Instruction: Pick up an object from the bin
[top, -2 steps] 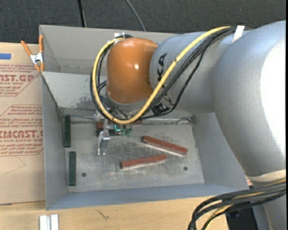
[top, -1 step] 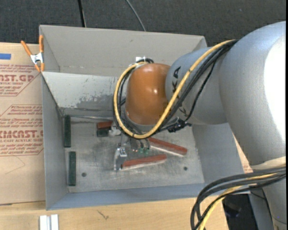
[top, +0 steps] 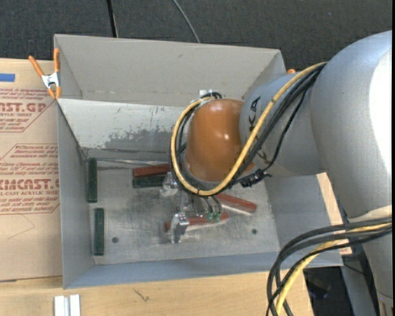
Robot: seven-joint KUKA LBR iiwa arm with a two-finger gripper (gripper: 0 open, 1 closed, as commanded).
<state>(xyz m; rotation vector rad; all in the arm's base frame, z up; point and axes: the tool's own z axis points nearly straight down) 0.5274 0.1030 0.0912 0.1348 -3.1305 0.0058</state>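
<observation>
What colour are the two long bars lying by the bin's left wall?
The upper bar and lower bar are both dark green, seen in the camera view.

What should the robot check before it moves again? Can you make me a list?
1. Gripper is down low inside the bin: ok.
2. Thin red stick lies right beside the gripper: ok.
3. Stick actually gripped: cannot tell.
4. Red-brown piece behind lies apart from the gripper: ok.
5. Green bar far off by the left wall, out of the way: ok.
</observation>
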